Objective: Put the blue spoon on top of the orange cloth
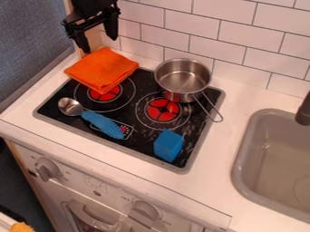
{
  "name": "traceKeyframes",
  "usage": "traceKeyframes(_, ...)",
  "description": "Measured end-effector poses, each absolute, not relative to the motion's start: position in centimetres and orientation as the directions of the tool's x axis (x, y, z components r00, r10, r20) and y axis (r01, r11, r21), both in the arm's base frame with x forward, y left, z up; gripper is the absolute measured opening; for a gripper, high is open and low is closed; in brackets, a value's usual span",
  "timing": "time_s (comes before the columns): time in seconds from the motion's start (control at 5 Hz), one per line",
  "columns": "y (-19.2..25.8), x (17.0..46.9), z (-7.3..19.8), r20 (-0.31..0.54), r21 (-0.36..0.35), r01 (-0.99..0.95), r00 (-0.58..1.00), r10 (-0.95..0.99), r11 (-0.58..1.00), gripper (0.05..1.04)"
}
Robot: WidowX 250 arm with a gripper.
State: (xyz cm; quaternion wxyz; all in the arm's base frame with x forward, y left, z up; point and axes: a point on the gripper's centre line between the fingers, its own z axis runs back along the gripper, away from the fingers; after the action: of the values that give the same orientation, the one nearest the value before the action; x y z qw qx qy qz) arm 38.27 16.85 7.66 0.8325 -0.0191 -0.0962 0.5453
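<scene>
The gripper (99, 41) hangs at the upper left in the camera view, above the back left corner of the stove, with its two fingers spread apart and nothing between them. Just below it lies the folded orange cloth (102, 69), covering the back left part of the stovetop and part of the rear burner. The blue spoon (103, 124) rests on the front left of the stovetop, its metal bowl toward the left and its ribbed blue handle toward the lower right. Spoon and cloth are apart.
A metal pot (183, 77) stands at the back right of the stove (142, 152), its handle pointing to the lower right. A blue block (168, 145) sits at the front right. The sink (245, 170) is at the right, beneath a dark faucet (304, 111). A tiled wall runs behind.
</scene>
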Motion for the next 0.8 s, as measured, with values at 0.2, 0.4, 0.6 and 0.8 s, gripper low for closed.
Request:
traceKeyframes(0.2,16.6,37.8,6.1,0.105,-0.102,-0.913,0.384,0.917,0.394,0.999)
traceKeyframes(0.4,16.0,36.8,6.7,0.119,-0.043,-0.943,0.322,0.939,0.329,0.999)
traceKeyframes(0.6,14.6,35.6,8.2,0.105,-0.090,-0.949,0.294,0.950,0.303,0.999)
traceKeyframes(0.8,13.3,33.7,8.7,0.108,-0.090,-0.958,0.263,0.959,0.273,0.999)
